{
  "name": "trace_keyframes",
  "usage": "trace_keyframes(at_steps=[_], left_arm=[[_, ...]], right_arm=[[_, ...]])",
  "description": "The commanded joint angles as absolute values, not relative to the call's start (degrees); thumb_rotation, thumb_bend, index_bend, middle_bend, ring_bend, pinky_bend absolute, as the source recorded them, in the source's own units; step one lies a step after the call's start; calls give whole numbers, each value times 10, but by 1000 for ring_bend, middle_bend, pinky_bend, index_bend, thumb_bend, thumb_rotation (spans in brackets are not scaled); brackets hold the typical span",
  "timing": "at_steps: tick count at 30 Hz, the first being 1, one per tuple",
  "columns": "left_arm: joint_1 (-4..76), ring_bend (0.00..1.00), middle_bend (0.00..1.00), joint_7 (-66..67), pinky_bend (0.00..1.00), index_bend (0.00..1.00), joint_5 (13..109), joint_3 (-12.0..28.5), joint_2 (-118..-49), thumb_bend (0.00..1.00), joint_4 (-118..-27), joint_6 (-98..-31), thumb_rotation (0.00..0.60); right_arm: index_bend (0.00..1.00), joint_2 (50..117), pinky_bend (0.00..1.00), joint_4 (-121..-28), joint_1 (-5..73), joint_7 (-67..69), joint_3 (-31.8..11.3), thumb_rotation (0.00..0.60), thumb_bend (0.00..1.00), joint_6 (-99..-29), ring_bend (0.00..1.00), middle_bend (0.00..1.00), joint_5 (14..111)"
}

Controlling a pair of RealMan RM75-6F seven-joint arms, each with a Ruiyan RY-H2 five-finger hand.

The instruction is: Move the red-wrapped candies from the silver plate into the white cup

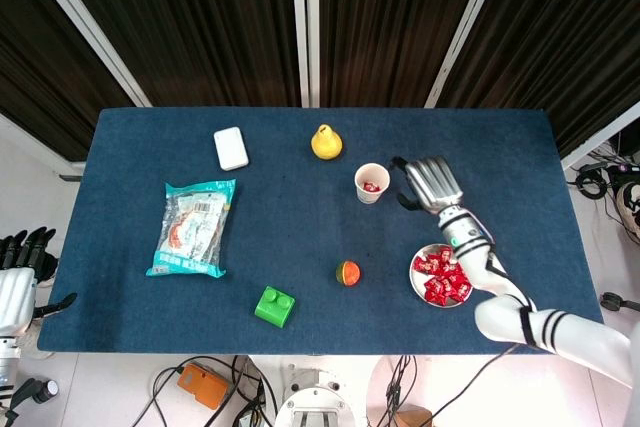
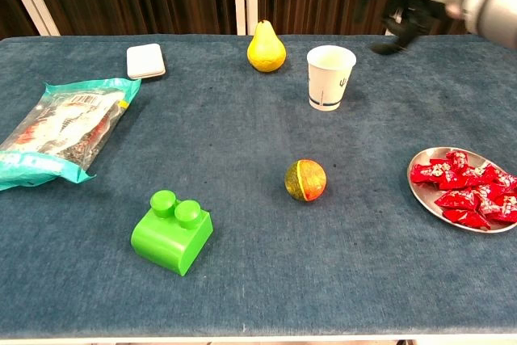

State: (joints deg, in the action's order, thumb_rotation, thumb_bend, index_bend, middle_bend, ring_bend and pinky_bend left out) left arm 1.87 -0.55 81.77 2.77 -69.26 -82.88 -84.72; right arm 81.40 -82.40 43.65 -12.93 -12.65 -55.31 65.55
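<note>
Hovering beside the white cup, our right hand looks empty, fingers spread; next, the candies.

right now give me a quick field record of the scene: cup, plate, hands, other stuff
cup: white cup upright, one red candy inside
plate: silver plate near the right edge, piled with red-wrapped candies
right hand: right hand beside the cup, fingers apart, holding nothing
left hand: left hand off the table's left edge, idle
others: pear, green block, snack bag

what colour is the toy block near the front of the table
Bright green block, clearest in the chest view.
</note>
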Motion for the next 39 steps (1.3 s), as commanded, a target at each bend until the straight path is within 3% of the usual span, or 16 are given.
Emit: trace_keyframes(at_steps=[1,8,27,39], left_arm=[[21,0,64,-5,0,82,820,28,-694,0,-829,-847,600],[24,0,63,-2,0,82,828,28,-697,0,-833,-849,600],[16,0,64,-3,0,82,823,26,-695,0,-833,-856,600],[12,0,55,-10,0,82,819,25,-697,0,-826,-856,600]], right_arm=[[481,739,1000,-898,365,-116,-50,600,209,-599,1000,897,724],[520,749,1000,-880,338,-139,15,600,194,-574,1000,897,766],[524,802,1000,-825,345,-133,11,600,287,-540,1000,897,790],[669,812,1000,-813,342,-138,7,600,526,-535,1000,897,789]])
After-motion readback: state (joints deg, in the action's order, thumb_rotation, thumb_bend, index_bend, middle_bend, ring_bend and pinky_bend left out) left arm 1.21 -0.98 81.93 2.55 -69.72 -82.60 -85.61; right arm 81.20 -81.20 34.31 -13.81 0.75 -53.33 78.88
